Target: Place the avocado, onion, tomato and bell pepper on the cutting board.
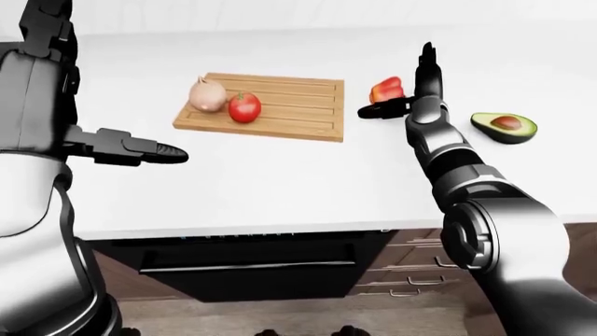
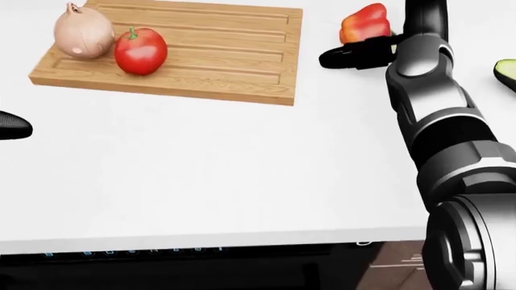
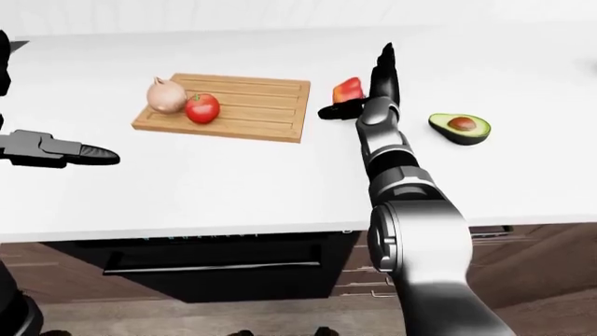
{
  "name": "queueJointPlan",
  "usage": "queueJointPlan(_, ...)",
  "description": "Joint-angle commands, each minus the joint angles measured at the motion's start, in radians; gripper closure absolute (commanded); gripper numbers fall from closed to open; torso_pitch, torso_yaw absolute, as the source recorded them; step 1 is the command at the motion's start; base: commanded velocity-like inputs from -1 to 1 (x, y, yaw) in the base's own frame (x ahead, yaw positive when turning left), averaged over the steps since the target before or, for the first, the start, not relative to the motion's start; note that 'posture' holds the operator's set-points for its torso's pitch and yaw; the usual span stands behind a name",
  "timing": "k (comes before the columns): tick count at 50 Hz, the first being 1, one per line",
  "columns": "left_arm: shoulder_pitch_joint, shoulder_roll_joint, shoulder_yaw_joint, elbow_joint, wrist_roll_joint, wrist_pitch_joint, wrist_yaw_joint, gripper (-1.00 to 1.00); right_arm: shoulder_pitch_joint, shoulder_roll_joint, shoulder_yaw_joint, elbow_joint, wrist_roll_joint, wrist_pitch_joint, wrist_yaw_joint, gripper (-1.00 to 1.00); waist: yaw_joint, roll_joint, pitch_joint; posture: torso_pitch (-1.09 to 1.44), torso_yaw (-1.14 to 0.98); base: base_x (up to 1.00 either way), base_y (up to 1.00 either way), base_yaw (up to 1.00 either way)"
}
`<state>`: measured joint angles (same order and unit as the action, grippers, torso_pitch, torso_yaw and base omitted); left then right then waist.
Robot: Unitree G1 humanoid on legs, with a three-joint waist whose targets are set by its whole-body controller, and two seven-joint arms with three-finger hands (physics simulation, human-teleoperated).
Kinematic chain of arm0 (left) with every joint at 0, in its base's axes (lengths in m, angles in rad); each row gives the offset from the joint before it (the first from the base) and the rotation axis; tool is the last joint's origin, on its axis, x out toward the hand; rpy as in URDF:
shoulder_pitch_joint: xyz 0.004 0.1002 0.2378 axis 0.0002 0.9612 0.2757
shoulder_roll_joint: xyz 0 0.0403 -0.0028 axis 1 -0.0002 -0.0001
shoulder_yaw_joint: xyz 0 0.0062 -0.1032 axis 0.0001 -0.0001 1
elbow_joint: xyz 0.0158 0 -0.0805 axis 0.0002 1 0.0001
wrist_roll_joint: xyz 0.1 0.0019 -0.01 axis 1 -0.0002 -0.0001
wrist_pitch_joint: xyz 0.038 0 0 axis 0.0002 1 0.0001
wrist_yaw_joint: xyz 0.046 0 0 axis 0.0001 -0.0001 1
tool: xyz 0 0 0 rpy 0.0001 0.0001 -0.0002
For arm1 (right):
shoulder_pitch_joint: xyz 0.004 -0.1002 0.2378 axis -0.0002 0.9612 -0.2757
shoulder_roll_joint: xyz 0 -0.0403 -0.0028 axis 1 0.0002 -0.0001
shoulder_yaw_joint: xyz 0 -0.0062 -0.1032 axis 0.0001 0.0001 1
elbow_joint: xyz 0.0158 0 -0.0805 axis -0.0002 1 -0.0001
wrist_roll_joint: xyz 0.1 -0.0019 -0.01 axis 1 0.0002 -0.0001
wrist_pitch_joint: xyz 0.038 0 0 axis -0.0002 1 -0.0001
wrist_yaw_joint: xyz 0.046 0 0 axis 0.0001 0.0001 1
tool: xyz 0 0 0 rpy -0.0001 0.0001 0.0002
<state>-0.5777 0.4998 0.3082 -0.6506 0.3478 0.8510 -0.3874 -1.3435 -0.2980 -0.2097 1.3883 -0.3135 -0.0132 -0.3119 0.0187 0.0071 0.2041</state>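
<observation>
The wooden cutting board point(image 2: 234, 51) lies at the upper left of the head view, with the onion point(image 2: 82, 30) and the tomato point(image 2: 140, 52) side by side on its left end. The red bell pepper point(image 2: 365, 24) stands on the white counter just right of the board. My right hand point(image 1: 403, 85) is open beside the pepper, fingers pointing up on the pepper's right and thumb reaching left beneath it. The halved avocado point(image 1: 504, 127) lies on the counter farther right, apart from the hand. My left hand point(image 1: 140, 148) hovers open over the counter's left part, holding nothing.
The white counter point(image 1: 280, 182) runs across the views, with its near edge at the bottom. Under it are a black oven point(image 1: 252, 262) and wooden drawers point(image 1: 411, 269) to the right. My right forearm point(image 2: 452, 139) fills the right of the head view.
</observation>
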Motion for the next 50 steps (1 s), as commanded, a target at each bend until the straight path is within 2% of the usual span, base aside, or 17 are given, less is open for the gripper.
queueJointPlan(1,-0.024,0.015,0.013,-0.022,0.01,-0.024,0.012,-1.0,-0.043,-0.013,0.001,-0.042,-0.003,-0.029,-0.005,-1.0,0.0,0.002,-0.034,0.29,0.03,0.0,0.0,0.0)
queueJointPlan(12,-0.017,0.01,0.011,-0.022,0.018,-0.03,0.011,-1.0,-0.036,-0.014,0.003,-0.042,0.0,-0.035,0.007,-1.0,-0.001,0.002,-0.024,0.29,0.03,0.0,0.0,0.0)
queueJointPlan(19,-0.007,0.013,0.018,-0.027,0.026,-0.034,0.005,-1.0,-0.027,-0.011,0.007,-0.042,-0.006,-0.03,0.017,-0.6,-0.002,0.0,-0.024,0.29,0.03,0.0,0.0,0.0)
queueJointPlan(29,0.013,0.012,0.029,-0.04,0.028,-0.039,-0.003,-1.0,-0.026,-0.006,0.005,-0.042,-0.003,-0.03,0.026,-0.4,-0.001,0.0,-0.026,0.29,0.03,0.0,0.0,0.0)
queueJointPlan(43,0.0,0.017,0.024,-0.035,0.031,-0.035,-0.009,-1.0,-0.026,-0.006,0.003,-0.042,0.003,-0.028,0.041,0.17,-0.002,-0.001,-0.028,0.29,0.03,0.0,0.0,0.0)
queueJointPlan(50,-0.013,0.016,0.016,-0.025,0.035,-0.037,-0.007,-1.0,-0.03,-0.006,0.006,-0.042,0.001,-0.028,0.047,0.33,-0.001,-0.002,-0.029,0.29,0.03,0.0,0.0,0.0)
